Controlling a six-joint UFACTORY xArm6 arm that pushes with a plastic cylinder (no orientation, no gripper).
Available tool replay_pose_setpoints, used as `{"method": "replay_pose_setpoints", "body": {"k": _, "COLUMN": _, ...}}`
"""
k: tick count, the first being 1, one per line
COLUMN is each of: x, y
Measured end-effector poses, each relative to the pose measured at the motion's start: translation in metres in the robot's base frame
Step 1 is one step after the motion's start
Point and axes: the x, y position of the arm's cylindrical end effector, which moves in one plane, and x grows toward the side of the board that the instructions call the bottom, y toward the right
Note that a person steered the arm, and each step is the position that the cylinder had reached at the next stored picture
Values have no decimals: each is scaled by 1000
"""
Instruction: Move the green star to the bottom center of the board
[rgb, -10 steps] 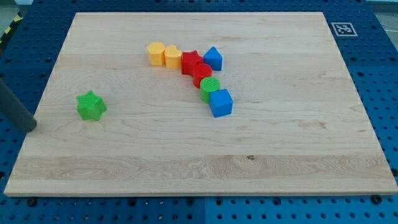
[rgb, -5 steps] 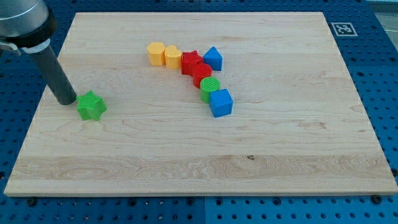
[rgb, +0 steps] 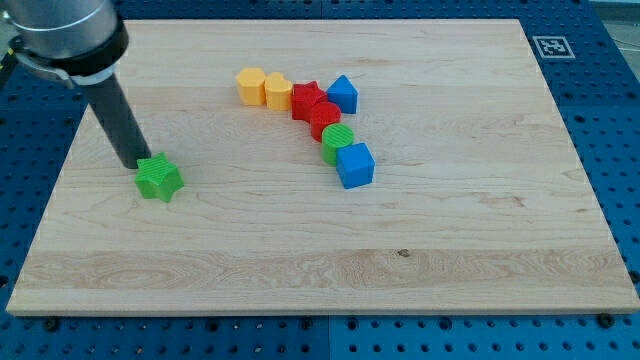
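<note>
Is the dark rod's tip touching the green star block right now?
Touching. The camera view shows my tip pressed against the upper-left edge of the green star block on the wooden board, with no board visible between them.

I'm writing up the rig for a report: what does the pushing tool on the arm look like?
A straight dark rod, near black and slightly glossy, ending at my tip. Above it sits a wider grey cylindrical collar with a darker band at the view's top left. No cables or markings show.
</note>
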Motion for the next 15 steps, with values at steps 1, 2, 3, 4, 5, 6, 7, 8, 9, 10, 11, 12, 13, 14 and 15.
{"method": "replay_pose_setpoints", "body": {"k": 1, "x": 11, "y": 1}}
{"method": "replay_pose_setpoints", "body": {"k": 2, "x": 28, "y": 11}}
{"method": "replay_pose_setpoints", "body": {"k": 3, "x": 29, "y": 15}}
{"method": "replay_pose_setpoints", "body": {"k": 4, "x": 29, "y": 31}}
{"method": "replay_pose_setpoints", "body": {"k": 5, "x": 29, "y": 37}}
{"method": "replay_pose_setpoints", "body": {"k": 6, "x": 30, "y": 57}}
{"method": "replay_pose_setpoints", "body": {"k": 7, "x": 30, "y": 63}}
{"method": "replay_pose_setpoints", "body": {"k": 8, "x": 31, "y": 75}}
{"method": "replay_pose_setpoints", "body": {"k": 9, "x": 32, "y": 90}}
{"method": "replay_pose_setpoints", "body": {"k": 10, "x": 33, "y": 89}}
{"method": "replay_pose_setpoints", "body": {"k": 11, "x": 40, "y": 71}}
{"method": "replay_pose_setpoints", "body": {"k": 12, "x": 52, "y": 76}}
{"method": "replay_pose_setpoints", "body": {"k": 13, "x": 62, "y": 93}}
{"method": "replay_pose_setpoints", "body": {"k": 14, "x": 63, "y": 101}}
{"method": "replay_pose_setpoints", "body": {"k": 15, "x": 66, "y": 121}}
